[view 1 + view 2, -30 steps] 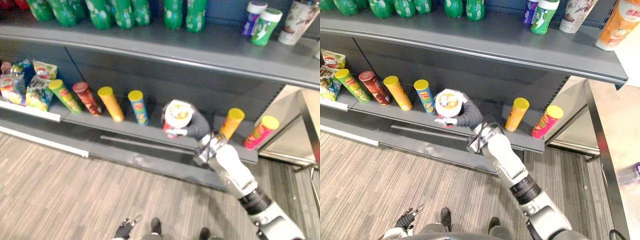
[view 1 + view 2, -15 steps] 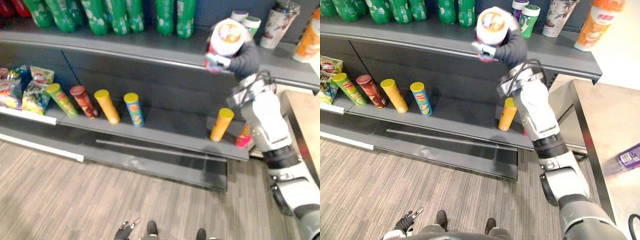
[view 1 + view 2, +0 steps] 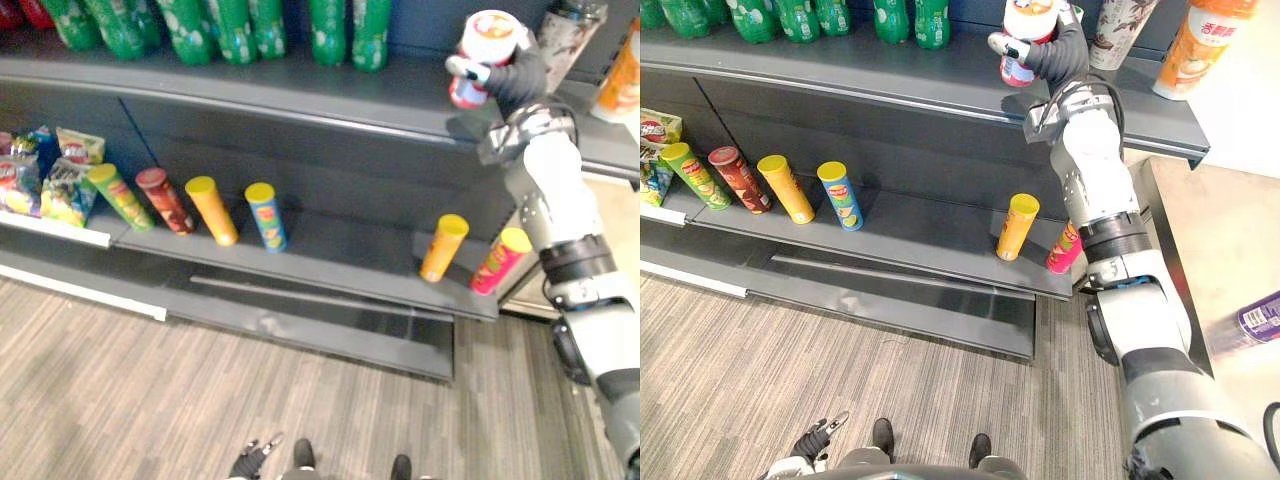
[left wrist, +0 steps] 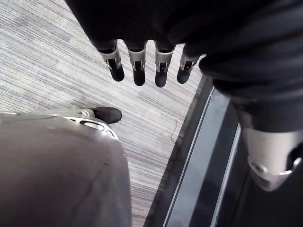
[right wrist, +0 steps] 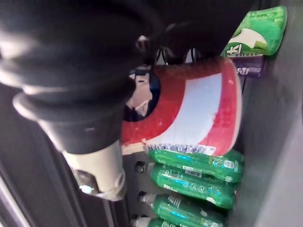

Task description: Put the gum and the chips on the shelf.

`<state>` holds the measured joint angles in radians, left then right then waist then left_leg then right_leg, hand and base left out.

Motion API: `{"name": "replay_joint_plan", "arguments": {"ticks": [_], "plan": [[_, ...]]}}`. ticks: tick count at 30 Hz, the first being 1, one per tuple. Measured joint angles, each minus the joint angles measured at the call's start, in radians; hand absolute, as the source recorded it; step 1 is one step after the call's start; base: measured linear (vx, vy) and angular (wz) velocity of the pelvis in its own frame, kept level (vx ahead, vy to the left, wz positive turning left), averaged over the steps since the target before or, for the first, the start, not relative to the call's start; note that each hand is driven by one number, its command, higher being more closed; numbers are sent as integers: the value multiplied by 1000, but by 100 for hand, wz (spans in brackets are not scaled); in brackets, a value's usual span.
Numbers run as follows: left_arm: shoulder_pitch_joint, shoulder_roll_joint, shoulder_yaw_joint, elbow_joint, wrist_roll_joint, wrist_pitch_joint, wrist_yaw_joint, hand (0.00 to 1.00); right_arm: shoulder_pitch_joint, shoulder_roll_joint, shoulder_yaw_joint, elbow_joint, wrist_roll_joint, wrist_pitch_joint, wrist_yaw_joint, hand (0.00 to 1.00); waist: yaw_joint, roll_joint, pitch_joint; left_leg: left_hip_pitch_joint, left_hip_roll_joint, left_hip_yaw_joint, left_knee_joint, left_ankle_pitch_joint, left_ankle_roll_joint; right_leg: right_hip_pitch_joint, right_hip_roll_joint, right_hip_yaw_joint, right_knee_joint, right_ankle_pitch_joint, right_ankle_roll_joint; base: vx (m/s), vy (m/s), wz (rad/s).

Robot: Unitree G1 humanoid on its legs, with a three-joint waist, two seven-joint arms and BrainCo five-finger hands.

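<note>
My right hand (image 3: 1064, 52) is shut on a red and white gum tub (image 3: 1027, 38) with a pale lid, fingers curled round its side (image 5: 189, 109). The tub is tilted over the right part of the upper shelf (image 3: 300, 92); I cannot tell whether its base touches the shelf. Right behind it stand a green gum tub (image 5: 258, 26) and a purple one (image 5: 250, 71). My left hand (image 4: 137, 66) hangs low over the floor with straight fingers and holds nothing.
Green bottles (image 3: 230, 25) line the upper shelf's left, and cups (image 3: 1193, 50) stand at its right end. Several chip tubes (image 3: 265, 215) lean on the lower shelf, with a yellow one (image 3: 443, 247) and a pink one (image 3: 500, 260) under my arm. Snack bags (image 3: 50, 180) sit far left.
My right hand has lifted the tub from the lower shelf up to the upper shelf, then carried it right and further back. The view has shifted too.
</note>
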<state>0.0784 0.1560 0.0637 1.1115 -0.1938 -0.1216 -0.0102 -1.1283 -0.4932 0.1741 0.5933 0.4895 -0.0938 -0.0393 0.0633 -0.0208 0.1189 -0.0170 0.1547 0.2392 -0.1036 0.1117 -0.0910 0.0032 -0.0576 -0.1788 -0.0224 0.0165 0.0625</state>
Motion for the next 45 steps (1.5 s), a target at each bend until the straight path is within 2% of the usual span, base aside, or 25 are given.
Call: {"name": "replay_joint_plan", "arguments": {"ticks": [11, 26, 27, 45], "plan": [[-38, -5, -11, -8, -39, 0, -4, 0, -71, 47, -82, 133, -22, 39, -4, 100, 5, -1, 35, -14, 4, 0, 0, 0, -3, -11, 5, 0, -8, 1, -1, 0, 0, 0], [-47, -16, -20, -20, -40, -1, 3, 0, -96, 70, -120, 192, -97, 46, 3, 100, 2, 1, 49, -8, 11, 24, 0, 4, -4, -16, 11, 18, -8, 6, -4, 14, 0, -4], [-47, -17, -20, -21, -40, -1, 4, 0, -96, 71, -128, 194, -97, 46, 3, 0, 2, 1, 51, -7, 11, 24, 0, 4, -4, -16, 10, 20, -8, 6, -4, 0, 0, 0], [-48, -23, -17, -38, -39, -1, 5, 0, -100, 71, -129, 189, -97, 37, 4, 0, -3, -6, 66, 0, 11, 36, 0, 3, -5, -15, 10, 28, -8, 6, -4, 0, 1, -1]]}}
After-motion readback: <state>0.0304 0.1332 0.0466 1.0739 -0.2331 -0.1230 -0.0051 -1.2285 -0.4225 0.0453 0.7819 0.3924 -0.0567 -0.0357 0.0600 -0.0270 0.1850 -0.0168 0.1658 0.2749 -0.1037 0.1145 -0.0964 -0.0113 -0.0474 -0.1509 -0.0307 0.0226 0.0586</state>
